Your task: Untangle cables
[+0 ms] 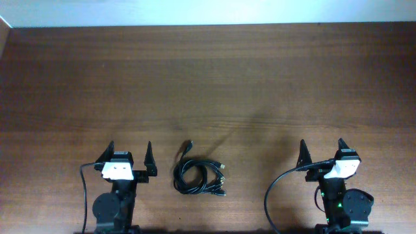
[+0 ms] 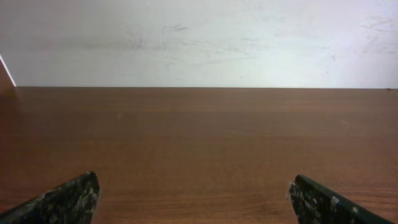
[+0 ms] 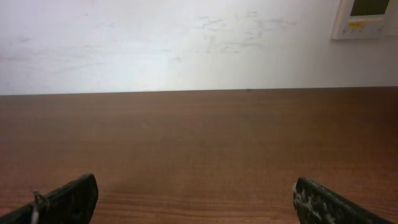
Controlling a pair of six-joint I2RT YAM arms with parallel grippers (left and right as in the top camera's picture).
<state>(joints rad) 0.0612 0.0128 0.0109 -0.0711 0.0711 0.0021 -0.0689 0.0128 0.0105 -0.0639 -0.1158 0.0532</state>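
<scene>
While both arms sit at the lower edge of the overhead frame, the left gripper [image 1: 130,153] and the right gripper [image 1: 322,149] hold their jaws spread wide, gripping nothing. Between them, lower centre and nearer the left arm, the cables [image 1: 198,177] lie bundled in one small coil of thin black cord, plug ends poking out at its right. They look light, limp and prone to slide on smooth wood; the loose tail rising from the coil's upper edge seems the surest place to pinch. Beyond stretches the table [image 1: 208,78], dark brown and fine-grained, to a pale wall [image 1: 195,12].
</scene>
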